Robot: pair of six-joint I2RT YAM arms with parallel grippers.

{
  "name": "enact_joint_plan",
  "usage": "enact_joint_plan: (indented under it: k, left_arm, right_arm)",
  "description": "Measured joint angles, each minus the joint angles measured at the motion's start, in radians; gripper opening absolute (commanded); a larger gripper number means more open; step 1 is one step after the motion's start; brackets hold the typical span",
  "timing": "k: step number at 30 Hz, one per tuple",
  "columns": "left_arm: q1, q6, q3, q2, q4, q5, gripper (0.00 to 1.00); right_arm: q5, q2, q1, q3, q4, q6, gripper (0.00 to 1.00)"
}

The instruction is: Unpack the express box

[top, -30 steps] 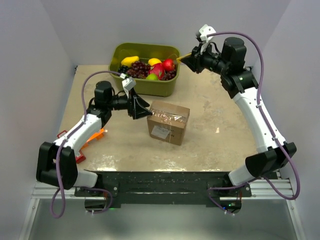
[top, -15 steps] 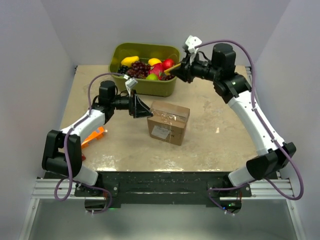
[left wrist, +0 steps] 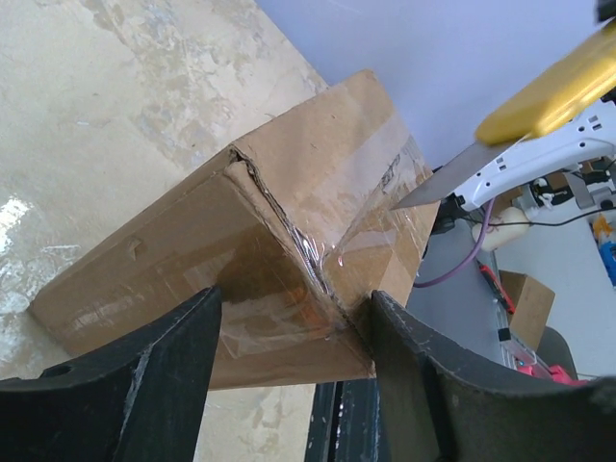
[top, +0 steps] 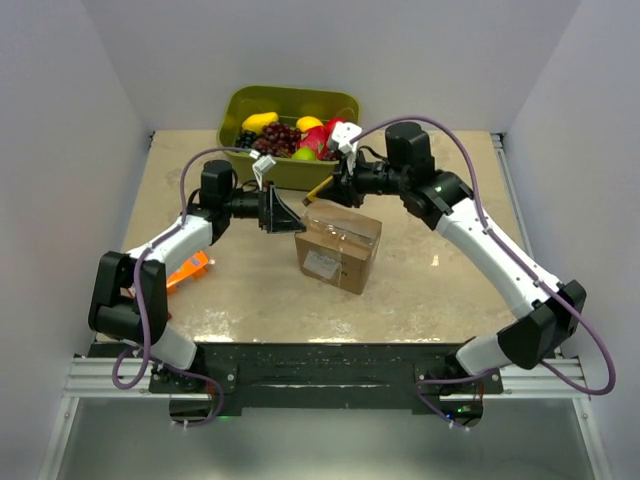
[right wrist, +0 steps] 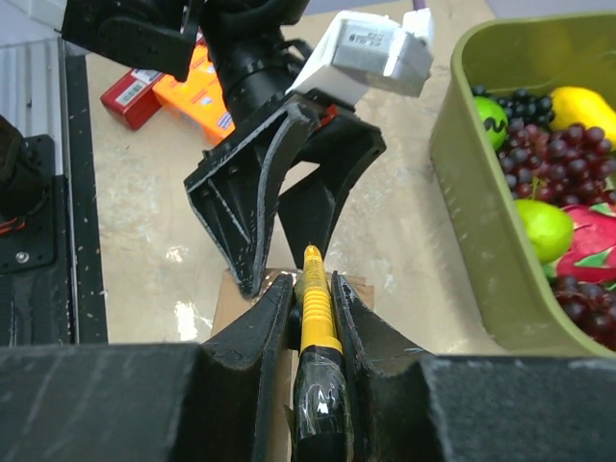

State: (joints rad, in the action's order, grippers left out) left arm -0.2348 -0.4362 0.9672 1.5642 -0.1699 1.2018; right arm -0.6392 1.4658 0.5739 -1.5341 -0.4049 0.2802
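Note:
The express box, a brown carton with clear tape on top and a white label on its front, stands mid-table. My left gripper is open at its left end. In the left wrist view its fingers straddle the box's near corner, the right finger against the cardboard. My right gripper is shut on a yellow-handled utility knife. The knife's blade points at the taped top seam, just above it. The right wrist view shows only a sliver of the box under the fingers.
An olive-green bin of fruit stands right behind the box, close to the right wrist. A flat orange package and a red item lie at the left, beside the left arm.
My right arm swung left and down from beside the bin, bringing the knife over the box's top. The left gripper stayed at the box's left end and its jaws narrowed a little.

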Motion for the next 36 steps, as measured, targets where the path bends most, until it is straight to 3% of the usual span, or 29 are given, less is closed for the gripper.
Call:
enact_joint_plan:
  k: [8, 15, 21, 30, 36]
  left_arm:
    - [0.011, -0.08, -0.039, 0.001, -0.063, 0.004, 0.63]
    - [0.014, -0.146, -0.058, 0.001, -0.113, 0.006, 0.56]
    - [0.014, -0.168, -0.059, 0.001, -0.122, 0.0, 0.4]
    - [0.014, -0.172, -0.053, -0.022, -0.106, -0.028, 0.0]
    - [0.078, -0.171, -0.069, -0.091, -0.065, -0.091, 0.0]
  right_arm:
    - [0.246, -0.127, 0.126, 0.154, 0.067, -0.036, 0.0]
    - [0.344, -0.178, 0.193, 0.158, 0.087, -0.056, 0.0]
    - [0.521, -0.177, 0.246, 0.179, 0.115, -0.069, 0.0]
    - [0.652, -0.17, 0.265, 0.182, 0.116, -0.071, 0.0]
    - [0.679, -0.114, 0.265, 0.169, 0.141, -0.066, 0.0]
